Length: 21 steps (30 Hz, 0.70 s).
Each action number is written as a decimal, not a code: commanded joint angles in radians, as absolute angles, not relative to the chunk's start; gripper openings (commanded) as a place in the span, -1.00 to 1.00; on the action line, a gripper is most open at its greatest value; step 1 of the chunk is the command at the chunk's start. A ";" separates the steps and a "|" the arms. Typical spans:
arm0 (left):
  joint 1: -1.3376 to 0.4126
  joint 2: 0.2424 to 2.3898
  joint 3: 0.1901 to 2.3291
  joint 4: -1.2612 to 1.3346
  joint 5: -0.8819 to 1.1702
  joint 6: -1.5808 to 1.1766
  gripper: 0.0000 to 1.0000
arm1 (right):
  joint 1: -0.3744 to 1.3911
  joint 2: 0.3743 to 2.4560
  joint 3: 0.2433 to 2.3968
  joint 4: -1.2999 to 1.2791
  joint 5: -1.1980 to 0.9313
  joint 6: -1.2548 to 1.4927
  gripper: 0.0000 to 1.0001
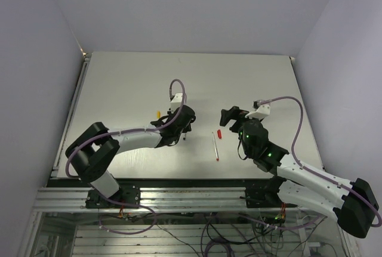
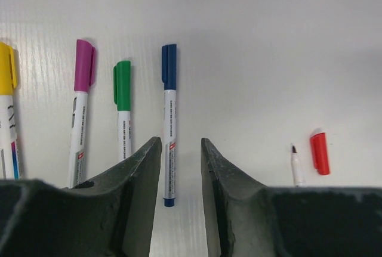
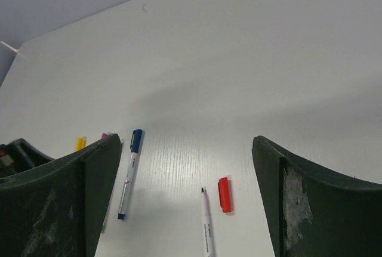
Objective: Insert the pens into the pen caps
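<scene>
Okay, the left claw (image 2: 180,144) is parted to a narrow gap, its dark fingers (image 2: 143,191) low over the white bench (image 1: 131,78) and gripping nothing. Framed in that gap, lying flat on the surface, is the blue pen (image 2: 169,127), cap on, with its capped end pointing away from the wrist camera. Moving out toward the left edge of the bench, the green pen (image 2: 122,109) lies beside it. Next come the purple pen (image 2: 80,109) and the yellow pen (image 2: 7,111), all capped, roughly parallel and apart from one another. On the other side, toward the right edge, the uncapped pen (image 2: 296,169) shows its dark tip. The red cap (image 2: 320,153) lies just beside that tip without touching it. Over to the right claw (image 3: 185,144): it is spread wide, fingers (image 3: 89,191) far apart and empty, above the bench. The same bare pen and the red cap sit in the open space between them. From overhead, the two claws face each other across the middle of the bench, nearer its near edge than its far one. The uncapped pen lies between them, running from near edge toward far edge, cap at its far end.
</scene>
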<state>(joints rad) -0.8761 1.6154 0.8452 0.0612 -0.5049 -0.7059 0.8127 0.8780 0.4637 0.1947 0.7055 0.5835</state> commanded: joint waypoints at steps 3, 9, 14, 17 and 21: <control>-0.925 1.564 0.860 0.046 -0.474 -0.687 -0.11 | 0.809 0.865 0.464 0.177 0.765 0.617 0.79; -1.048 1.656 0.917 0.038 -0.452 -0.676 -0.01 | 0.809 0.849 0.449 0.178 0.770 0.642 0.77; -1.111 1.716 0.954 0.075 -0.409 -0.648 0.10 | 0.809 0.805 0.441 0.150 0.783 0.652 0.76; -1.131 1.750 0.988 0.065 -0.400 -0.635 0.26 | 0.809 0.777 0.431 0.135 0.793 0.662 0.75; -1.146 1.782 1.009 0.051 -0.401 -0.633 0.45 | 0.809 0.747 0.408 0.143 0.795 0.673 0.75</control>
